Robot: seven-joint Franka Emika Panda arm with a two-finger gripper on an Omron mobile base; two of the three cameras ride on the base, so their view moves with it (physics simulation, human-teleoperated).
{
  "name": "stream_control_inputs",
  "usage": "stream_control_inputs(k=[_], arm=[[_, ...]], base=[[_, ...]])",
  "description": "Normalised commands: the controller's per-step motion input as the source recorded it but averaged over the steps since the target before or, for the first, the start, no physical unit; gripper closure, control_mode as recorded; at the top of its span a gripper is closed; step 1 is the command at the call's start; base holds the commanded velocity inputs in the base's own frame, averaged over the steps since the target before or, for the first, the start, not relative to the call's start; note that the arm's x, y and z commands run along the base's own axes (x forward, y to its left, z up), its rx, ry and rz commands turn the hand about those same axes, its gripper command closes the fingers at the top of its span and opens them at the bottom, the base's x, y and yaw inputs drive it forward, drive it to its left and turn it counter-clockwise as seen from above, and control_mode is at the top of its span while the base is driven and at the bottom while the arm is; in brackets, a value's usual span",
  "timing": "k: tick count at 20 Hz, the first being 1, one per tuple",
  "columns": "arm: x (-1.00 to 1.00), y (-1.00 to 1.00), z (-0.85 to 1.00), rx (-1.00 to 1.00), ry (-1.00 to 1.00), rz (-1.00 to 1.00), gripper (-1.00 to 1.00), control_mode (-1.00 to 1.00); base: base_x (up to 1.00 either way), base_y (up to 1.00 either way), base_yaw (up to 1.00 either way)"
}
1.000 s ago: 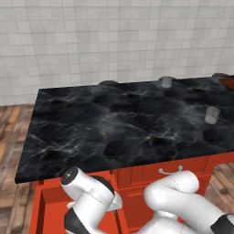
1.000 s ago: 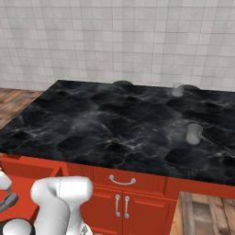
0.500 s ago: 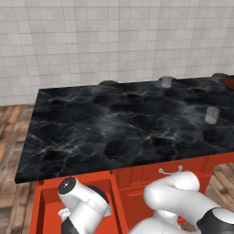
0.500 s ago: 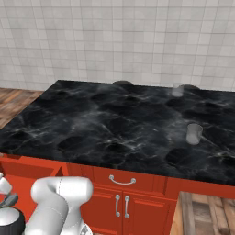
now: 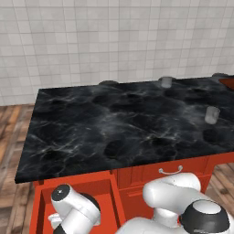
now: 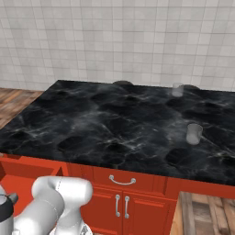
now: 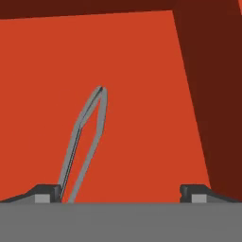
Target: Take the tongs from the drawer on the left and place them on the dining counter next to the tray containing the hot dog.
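The drawer (image 5: 107,188) stands pulled open under the left end of the dining counter (image 5: 128,128), and its red floor (image 7: 142,71) spreads under the hand. The tongs (image 7: 87,127) lie flat on that floor: slim grey metal, pointed tip away from the hand. My gripper (image 7: 120,193) hovers over them, open, with the handle end running down beside the left fingertip (image 7: 47,191). Nothing is held. In the left base view my arm reaches down into the drawer. A red-brown edge of the tray (image 5: 227,82) shows at the counter's far right; the hot dog is out of view.
Two small glasses (image 5: 166,82) (image 5: 211,114) stand on the counter's right half, the same pair (image 6: 177,89) (image 6: 193,133) showing from the right. A shut drawer with a silver handle (image 6: 122,180) and cabinet doors sit below. The drawer's dark side wall (image 7: 212,94) rises to the right of the hand.
My arm has sunk lower and further left into the open drawer. The counter and everything on it have not moved.
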Motion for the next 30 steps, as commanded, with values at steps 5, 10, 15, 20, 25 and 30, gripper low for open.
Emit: stream_control_inputs(k=[5, 10, 15, 20, 25, 30], arm=[[0.0, 0.25, -0.21, 0.06, 0.06, -0.1, -1.0, -1.0], [0.0, 0.19, -0.35, 0.01, 0.07, -0.04, -1.0, -1.0], [-0.07, 0.17, -0.29, 0.0, 0.09, -0.03, -1.0, -1.0], [-0.01, 0.15, -0.18, 0.0, 0.1, -0.02, -1.0, -1.0], [0.0, 0.12, -0.24, 0.0, 0.05, -0.01, -1.0, -1.0], [-0.05, 0.11, -0.39, -0.01, 0.0, -0.01, -1.0, -1.0]], base=[[0.0, 0.0, 0.0], [0.0, 0.0, 0.0], [0.0, 0.0, 0.0], [0.0, 0.0, 0.0], [0.0, 0.0, 0.0], [0.0, 0.0, 0.0]])
